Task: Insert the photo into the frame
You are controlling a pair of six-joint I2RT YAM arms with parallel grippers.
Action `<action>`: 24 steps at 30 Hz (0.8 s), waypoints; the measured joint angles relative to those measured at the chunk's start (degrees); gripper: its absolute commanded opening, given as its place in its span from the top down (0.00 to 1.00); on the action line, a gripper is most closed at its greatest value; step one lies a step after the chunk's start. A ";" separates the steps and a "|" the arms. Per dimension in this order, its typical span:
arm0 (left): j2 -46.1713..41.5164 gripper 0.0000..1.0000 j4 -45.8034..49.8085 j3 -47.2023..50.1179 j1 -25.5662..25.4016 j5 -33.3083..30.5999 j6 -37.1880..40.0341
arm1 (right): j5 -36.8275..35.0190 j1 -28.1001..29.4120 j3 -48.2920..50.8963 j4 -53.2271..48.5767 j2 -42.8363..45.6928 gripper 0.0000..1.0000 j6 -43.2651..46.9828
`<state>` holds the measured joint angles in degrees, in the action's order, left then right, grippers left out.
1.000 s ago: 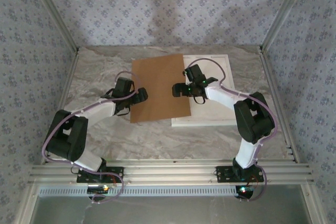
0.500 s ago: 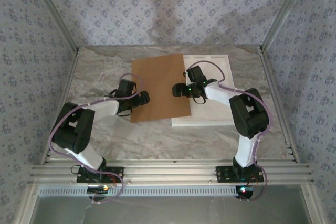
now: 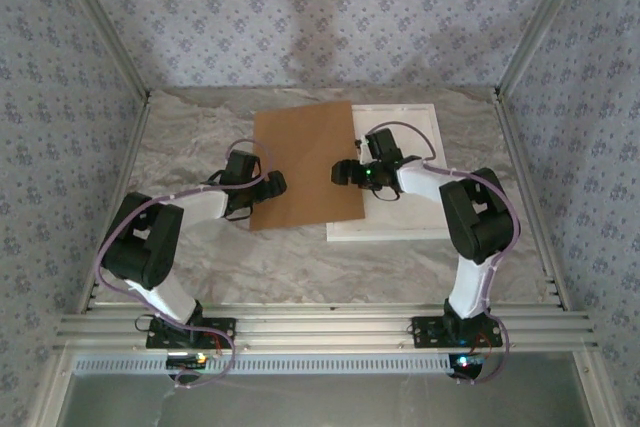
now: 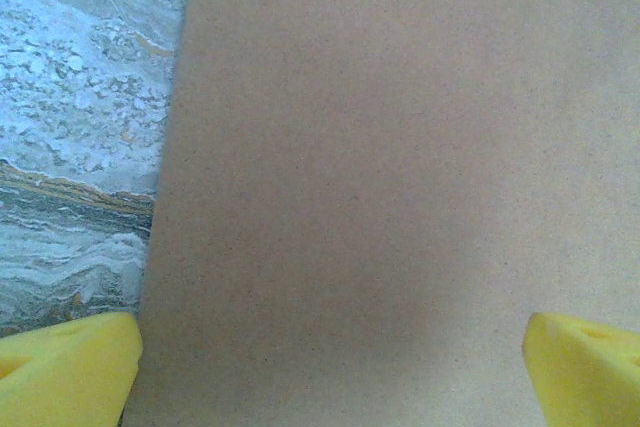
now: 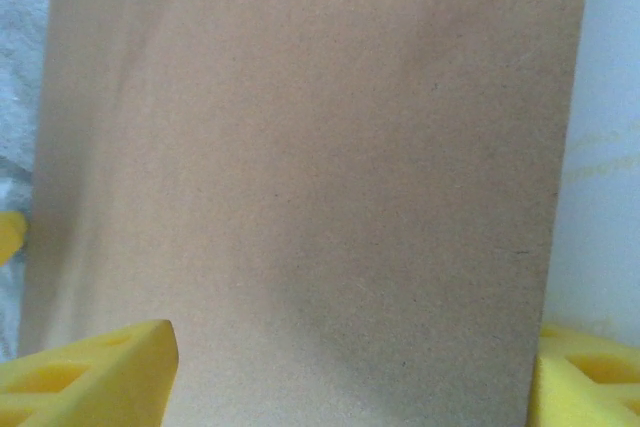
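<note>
Near the bench's (image 3: 190, 142) far edge, the frame (image 3: 395, 225) lies flat, its left side under the backing board (image 3: 300, 162). The left fingers (image 4: 70, 367) spread wide at the board's left edge, the right fingers (image 5: 90, 372) wide at its right.

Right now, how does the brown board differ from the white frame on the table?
The brown board is plain brown; the white frame is white. The brown board lies left, slightly skewed, its right edge overlapping the white frame, which sits squarer and partly underneath. The brown board looks slightly smaller than the white frame. Both are flat rectangles lying on the marble table.
</note>
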<state>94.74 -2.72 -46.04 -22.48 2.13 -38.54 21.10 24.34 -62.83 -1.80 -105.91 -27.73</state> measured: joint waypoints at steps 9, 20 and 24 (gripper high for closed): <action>0.26 0.02 -0.63 0.00 0.39 -0.07 -0.07 | 7.08 -1.88 2.47 5.64 4.00 0.33 -5.20; 1.81 0.02 -3.87 -0.04 0.68 0.31 -0.13 | 14.40 -2.08 3.93 13.75 5.27 0.52 -11.96; 1.81 0.02 -4.68 -0.04 0.68 0.96 -0.50 | 15.82 -2.08 4.33 15.13 5.27 0.64 -13.57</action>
<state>96.55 -7.40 -46.09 -21.80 3.09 -39.05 36.93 22.26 -58.50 13.32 -100.64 -41.30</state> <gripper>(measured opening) 0.980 0.420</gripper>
